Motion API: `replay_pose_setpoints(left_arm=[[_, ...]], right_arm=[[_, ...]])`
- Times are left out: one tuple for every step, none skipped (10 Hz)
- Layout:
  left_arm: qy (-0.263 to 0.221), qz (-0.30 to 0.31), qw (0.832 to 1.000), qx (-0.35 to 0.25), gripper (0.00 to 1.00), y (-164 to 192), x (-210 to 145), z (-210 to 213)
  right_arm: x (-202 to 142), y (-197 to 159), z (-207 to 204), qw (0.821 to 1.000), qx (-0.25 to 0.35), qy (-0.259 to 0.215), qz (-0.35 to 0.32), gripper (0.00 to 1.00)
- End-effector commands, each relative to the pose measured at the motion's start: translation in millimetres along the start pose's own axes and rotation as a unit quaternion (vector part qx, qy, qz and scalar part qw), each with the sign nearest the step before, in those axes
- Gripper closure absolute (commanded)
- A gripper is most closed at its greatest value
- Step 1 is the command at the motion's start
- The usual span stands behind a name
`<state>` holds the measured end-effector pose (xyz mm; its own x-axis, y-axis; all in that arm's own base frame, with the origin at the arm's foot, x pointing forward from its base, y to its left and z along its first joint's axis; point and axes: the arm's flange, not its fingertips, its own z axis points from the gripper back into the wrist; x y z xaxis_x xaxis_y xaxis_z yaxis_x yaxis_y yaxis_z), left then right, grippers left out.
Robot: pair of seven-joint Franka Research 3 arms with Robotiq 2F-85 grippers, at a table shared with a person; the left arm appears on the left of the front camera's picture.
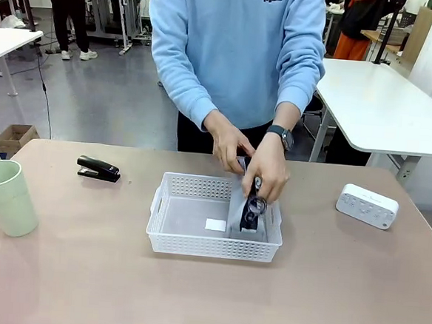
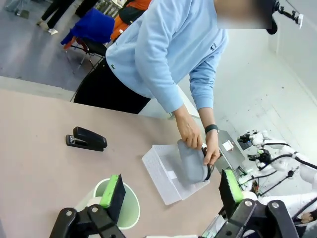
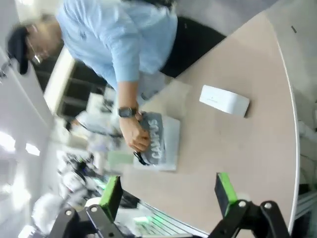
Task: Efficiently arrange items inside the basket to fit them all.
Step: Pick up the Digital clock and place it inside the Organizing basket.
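A person's two hands hold the grey zip pouch [image 1: 244,208] on end in the right side of the white perforated basket [image 1: 210,247] at mid-table. The black stapler [image 1: 98,169] lies left of the basket, the pale green cup [image 1: 7,196] stands at the far left, and the white power strip [image 1: 367,206] lies at the right. My left gripper [image 2: 171,186] hangs open high, short of the cup [image 2: 131,210], with the stapler [image 2: 86,139], basket [image 2: 158,166] and pouch [image 2: 192,161] beyond. My right gripper [image 3: 168,191] is open above the table, short of the power strip [image 3: 224,100], pouch [image 3: 153,136] and basket [image 3: 173,134].
The person stands at the table's far edge, leaning over the basket. A white label [image 1: 215,224] lies on the basket floor. Bare tabletop runs along the near edge. Another white table [image 1: 383,107] stands behind at the right.
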<state>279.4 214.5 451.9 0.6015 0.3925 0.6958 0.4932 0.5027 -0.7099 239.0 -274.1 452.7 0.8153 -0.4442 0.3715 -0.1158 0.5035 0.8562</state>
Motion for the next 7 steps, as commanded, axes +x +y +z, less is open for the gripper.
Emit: replay_pose_setpoints(left_arm=[[-0.012, -0.012, 1.0, -0.009, 0.0, 0.2, 2.3, 0.1], [-0.012, -0.012, 1.0, -0.009, 0.0, 0.2, 2.3, 0.1], [-0.012, -0.012, 1.0, -0.009, 0.0, 0.2, 2.3, 0.1], [-0.012, -0.012, 1.0, -0.009, 0.0, 0.2, 2.3, 0.1], [-0.012, -0.012, 1.0, -0.009, 0.0, 0.2, 2.3, 0.1], [-0.012, -0.012, 1.0, -0.009, 0.0, 0.2, 2.3, 0.1], [-0.012, -0.012, 1.0, -0.009, 0.0, 0.2, 2.3, 0.1]], right_arm=[[29.9, 66.6, -75.8, 0.971, -0.109, 0.115, 0.179, 0.0], [39.0, 88.7, -112.2, 0.936, -0.156, 0.166, 0.27, 0.0], [42.3, 102.5, -144.2, 0.885, -0.203, 0.215, 0.359, 0.0], [40.4, 111.3, -169.5, 0.825, -0.232, 0.262, 0.443, 0.0], [31.7, 117.0, -189.1, 0.762, -0.211, 0.326, 0.518, 0.0], [21.8, 118.8, -200.5, 0.728, -0.189, 0.359, 0.553, 0.0], [13.6, 118.0, -206.7, 0.702, -0.184, 0.375, 0.577, 0.0]])
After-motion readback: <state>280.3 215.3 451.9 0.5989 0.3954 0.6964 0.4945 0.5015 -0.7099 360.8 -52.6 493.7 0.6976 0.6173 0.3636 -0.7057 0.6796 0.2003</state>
